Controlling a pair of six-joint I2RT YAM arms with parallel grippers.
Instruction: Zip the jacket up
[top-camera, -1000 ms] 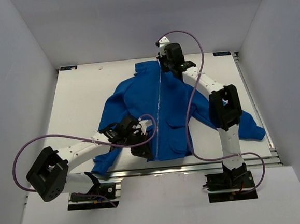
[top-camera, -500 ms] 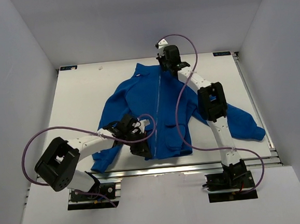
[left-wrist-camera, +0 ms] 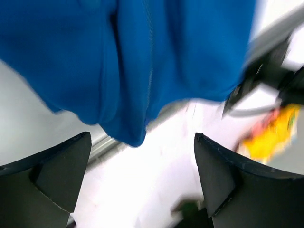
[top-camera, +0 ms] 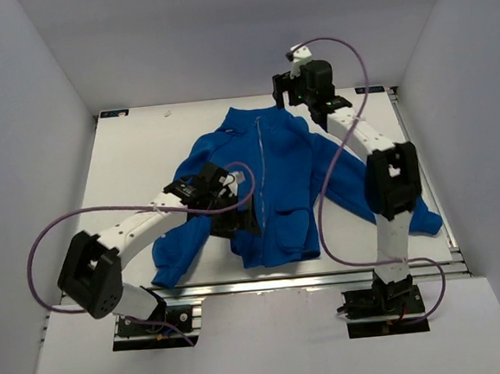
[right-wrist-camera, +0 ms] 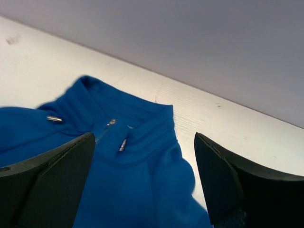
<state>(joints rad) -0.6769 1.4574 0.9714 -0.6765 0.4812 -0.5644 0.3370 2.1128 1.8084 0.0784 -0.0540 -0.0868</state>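
Note:
The royal-blue jacket lies flat on the white table, collar at the far side and hem toward the arms. Its pale zipper line runs from hem to collar. In the right wrist view the zipper pull sits at the collar. My left gripper hovers over the lower left front, open, with only the blurred hem ahead of its fingers. Raised behind the collar's right side, my right gripper is open and holds nothing.
A metal rail runs along the table's near edge. White walls close in the far side and both sides. Purple cables loop from both arms. The jacket's right sleeve reaches toward the right edge.
Both grippers have opened and let go of the jacket. The right gripper lifted away from the collar, back and to the right. The left gripper moved up from the hem toward the jacket's middle.

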